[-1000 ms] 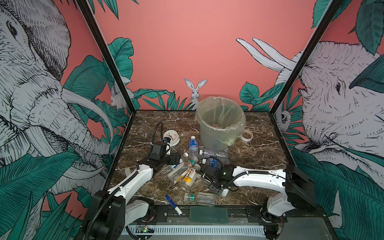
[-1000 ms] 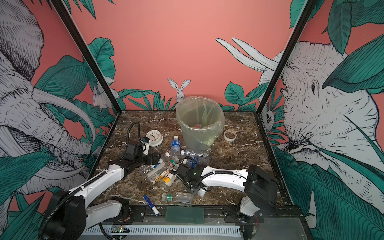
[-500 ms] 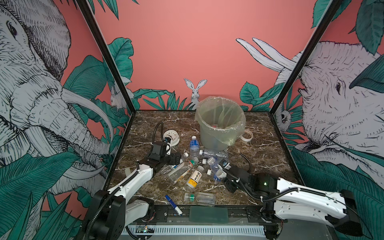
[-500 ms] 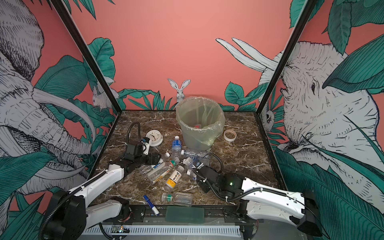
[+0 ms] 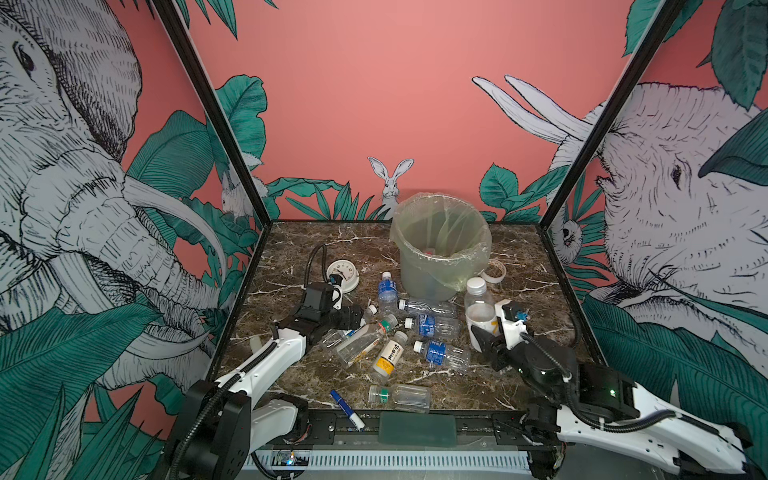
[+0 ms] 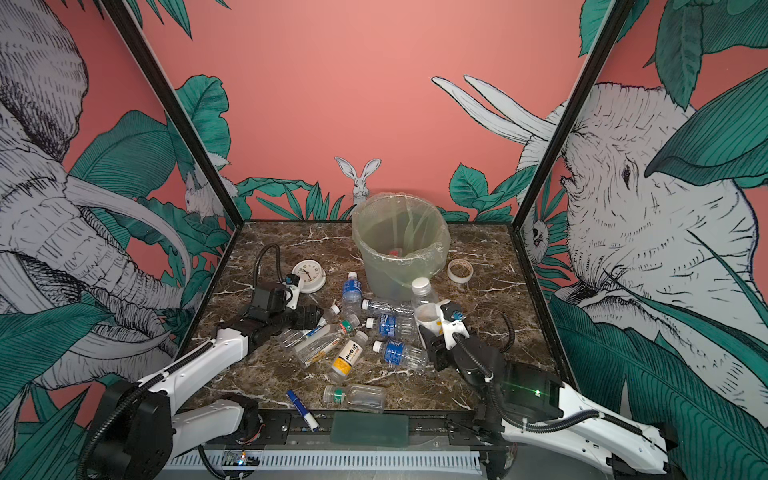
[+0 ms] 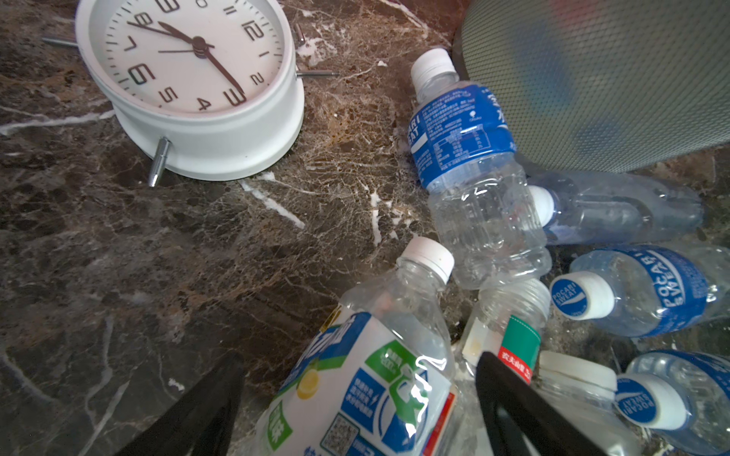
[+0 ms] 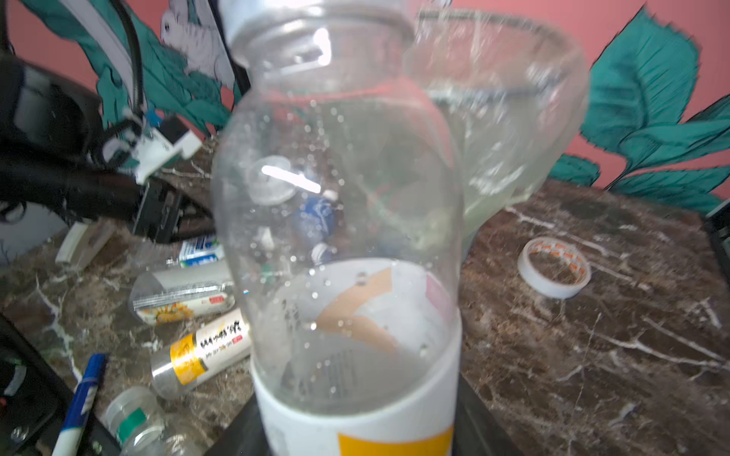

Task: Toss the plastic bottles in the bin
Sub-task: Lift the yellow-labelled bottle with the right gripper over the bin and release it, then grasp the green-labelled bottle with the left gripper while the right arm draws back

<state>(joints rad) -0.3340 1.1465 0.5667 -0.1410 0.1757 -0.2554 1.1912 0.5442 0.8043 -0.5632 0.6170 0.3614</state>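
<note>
My right gripper [image 5: 484, 332] [image 8: 355, 418] is shut on the lower part of a plastic bottle [image 5: 478, 305] [image 6: 424, 301] [image 8: 339, 221] with a white cap and a white-yellow label. It holds the bottle upright above the table, just in front and to the right of the bin [image 5: 440, 266] [image 6: 399, 253]. Several more plastic bottles [image 5: 432, 325] lie in a pile mid-table. My left gripper [image 5: 353, 318] [image 7: 359, 367] is open low at the pile's left side, its jaws either side of a blue-green labelled bottle [image 7: 371, 387], with a gap showing.
A white clock [image 5: 343, 273] [image 7: 189, 79] lies behind the left gripper. A tape roll [image 5: 493, 270] [image 8: 553, 268] sits right of the bin. A blue-capped marker pen [image 5: 347, 409] and a green-capped bottle [image 5: 399, 397] lie near the front edge.
My right arm has pulled back out of the pile to the right, lifting the white-yellow labelled bottle upright. The yellow-labelled bottle in the pile shifted. The left arm has stayed put.
</note>
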